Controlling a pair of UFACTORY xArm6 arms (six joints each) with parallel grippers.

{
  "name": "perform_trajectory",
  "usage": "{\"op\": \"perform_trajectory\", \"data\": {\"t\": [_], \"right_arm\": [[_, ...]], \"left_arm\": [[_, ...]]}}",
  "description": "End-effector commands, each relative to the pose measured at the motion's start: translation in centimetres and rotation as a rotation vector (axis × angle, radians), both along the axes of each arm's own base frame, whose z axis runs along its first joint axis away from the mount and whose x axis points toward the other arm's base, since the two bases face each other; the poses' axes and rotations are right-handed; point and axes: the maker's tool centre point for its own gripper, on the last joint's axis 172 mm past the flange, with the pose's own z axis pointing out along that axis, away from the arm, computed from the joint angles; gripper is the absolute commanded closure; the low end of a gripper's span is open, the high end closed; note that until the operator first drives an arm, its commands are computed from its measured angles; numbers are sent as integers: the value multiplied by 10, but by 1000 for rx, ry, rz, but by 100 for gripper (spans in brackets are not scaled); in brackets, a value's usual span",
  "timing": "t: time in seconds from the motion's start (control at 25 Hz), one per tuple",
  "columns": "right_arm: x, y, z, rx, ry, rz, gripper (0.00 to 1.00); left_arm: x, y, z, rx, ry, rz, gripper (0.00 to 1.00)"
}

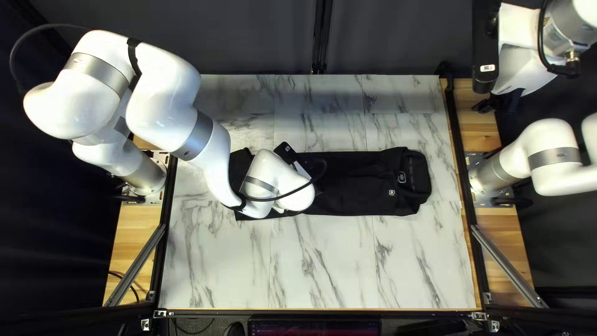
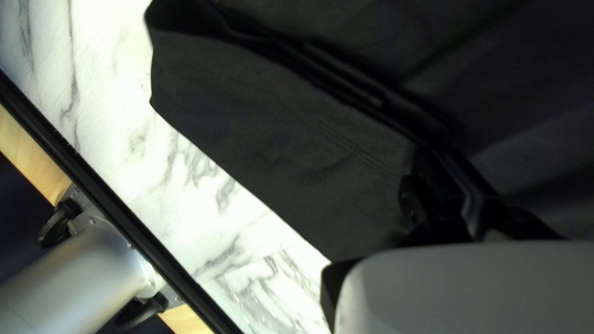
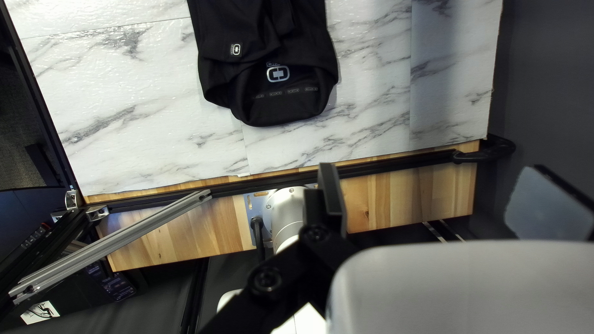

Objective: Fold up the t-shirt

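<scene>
A black t-shirt (image 1: 364, 182) lies folded into a long strip across the middle of the marble table (image 1: 326, 261). Its collar end with pale logos points toward the right arm's base. My left arm's wrist (image 1: 275, 186) hangs low over the strip's left end and hides the gripper there. In the left wrist view my left gripper (image 2: 436, 185) is down on the dark cloth (image 2: 278, 139), shut on a fold near the stitched hem. My right gripper (image 3: 431, 169) is open and empty, held off the table's right side, well short of the shirt's collar end (image 3: 269, 55).
Wooden strips (image 1: 480, 126) and black frame rails (image 1: 454, 140) border both sides of the table. The left arm's base (image 2: 69, 278) and the right arm's base (image 3: 283, 213) stand on those strips. Bare marble (image 1: 303, 252) stretches in front of and behind the shirt.
</scene>
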Motion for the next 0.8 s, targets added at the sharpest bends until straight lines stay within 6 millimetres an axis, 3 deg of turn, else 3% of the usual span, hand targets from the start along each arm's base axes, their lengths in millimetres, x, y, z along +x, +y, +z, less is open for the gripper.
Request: {"op": "perform_trajectory", "data": {"t": [0.04,0.52,0.68,0.8], "right_arm": [[0,0,0,0,0,0,0],[0,0,0,0,0,0,0],[0,0,0,0,0,0,0],[0,0,0,0,0,0,0]], "left_arm": [[3,-11,10,21,-10,-24,100],[30,-32,7,22,-96,-90,100],[40,-31,-9,19,-97,-82,100],[45,-27,-4,31,-100,-63,100]]}}
